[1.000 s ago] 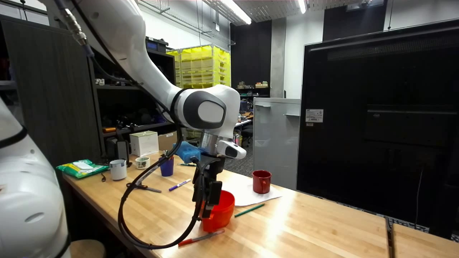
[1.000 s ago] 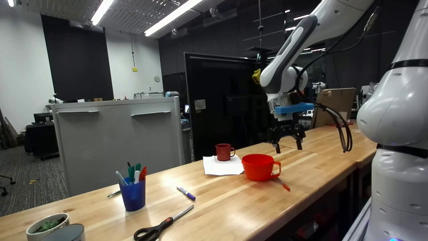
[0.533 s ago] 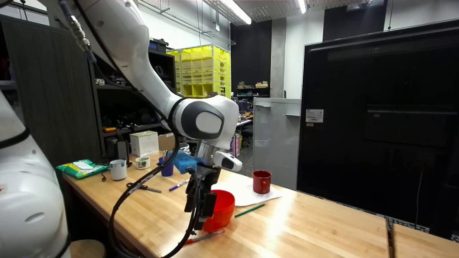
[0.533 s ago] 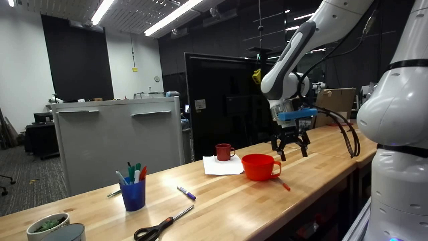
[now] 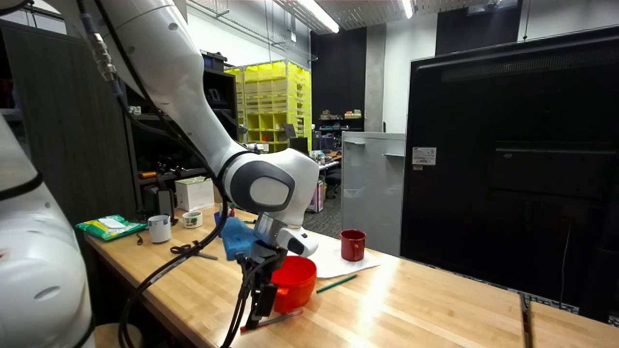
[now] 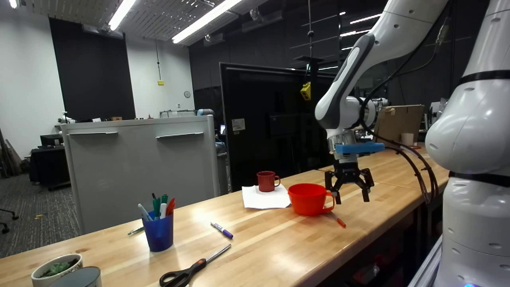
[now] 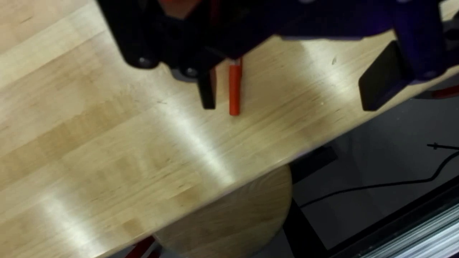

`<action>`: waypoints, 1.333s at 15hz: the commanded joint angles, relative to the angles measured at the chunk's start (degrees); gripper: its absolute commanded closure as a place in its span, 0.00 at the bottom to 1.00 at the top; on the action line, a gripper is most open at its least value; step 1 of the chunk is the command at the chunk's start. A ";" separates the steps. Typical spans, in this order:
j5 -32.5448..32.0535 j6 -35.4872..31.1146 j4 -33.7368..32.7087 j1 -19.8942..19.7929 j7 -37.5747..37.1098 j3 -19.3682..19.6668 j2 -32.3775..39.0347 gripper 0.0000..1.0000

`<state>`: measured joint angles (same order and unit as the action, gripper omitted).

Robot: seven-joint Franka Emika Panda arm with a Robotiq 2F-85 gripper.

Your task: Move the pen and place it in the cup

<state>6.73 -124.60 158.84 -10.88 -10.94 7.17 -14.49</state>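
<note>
Wrist view: the two fingers (image 7: 206, 94) of my tool (image 7: 290, 102) stand wide apart over the table (image 7: 89, 154). The pen (image 7: 235, 89) lies on the table; its red end shows between the fingers in this view, close to one and well apart from its opposite. My tool hides the remainder of the pen here. Part of a round stool (image 7: 244, 215) shows beyond the table edge.

Pen location: in an exterior view, the pen (image 5: 283, 318) lies just beside the red bowl (image 5: 296, 282), and one finger of my tool crosses in front of it near the red end. In an exterior view, the bowl's handle partly hides the pen (image 6: 340, 221), while my tool (image 6: 352, 198) points downward above the table, fingers spread. Contact between finger and pen: I cannot tell.

Surrounding items: a dark red mug (image 6: 265, 182) stands upright on white paper (image 6: 261, 202), near the red bowl. A green stick (image 5: 337, 283) lies beside the paper. A blue cup (image 6: 158, 235) stands upright, well apart from the red bowl, and holds several markers (image 6: 163, 209). A purple-capped marker (image 6: 222, 230) lies between the blue cup and the red bowl. Scissors (image 6: 187, 273) lie near that marker. A grey container (image 5: 159, 229) stands between a plant pot (image 5: 192, 220) and a green packet (image 5: 110, 227).
</note>
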 commanded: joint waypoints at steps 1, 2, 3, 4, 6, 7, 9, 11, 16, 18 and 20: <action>5.82 -6.10 0.47 1.81 1.65 0.45 1.49 0.00; 7.25 -8.12 0.48 2.31 1.87 0.27 1.88 0.00; 8.57 -10.11 0.45 2.83 2.21 0.16 2.58 0.00; 9.66 -11.99 0.36 3.37 2.37 0.01 3.39 0.00; 12.11 -15.81 0.27 4.42 3.07 -0.09 5.15 0.00; 13.51 -18.24 0.26 5.04 3.63 -0.14 6.27 0.00; 16.08 -22.51 0.25 6.26 5.12 -0.32 8.71 0.00; 18.25 -25.59 0.25 7.08 6.75 -0.49 10.95 0.00; 21.49 -30.23 0.17 7.52 9.38 -1.34 15.07 0.00; 22.19 -30.74 -0.04 7.48 9.61 -1.70 15.64 0.00; 22.05 -30.72 -0.02 7.58 9.26 -1.85 15.72 0.09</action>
<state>26.59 -153.07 158.84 -3.54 -3.55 6.24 -1.10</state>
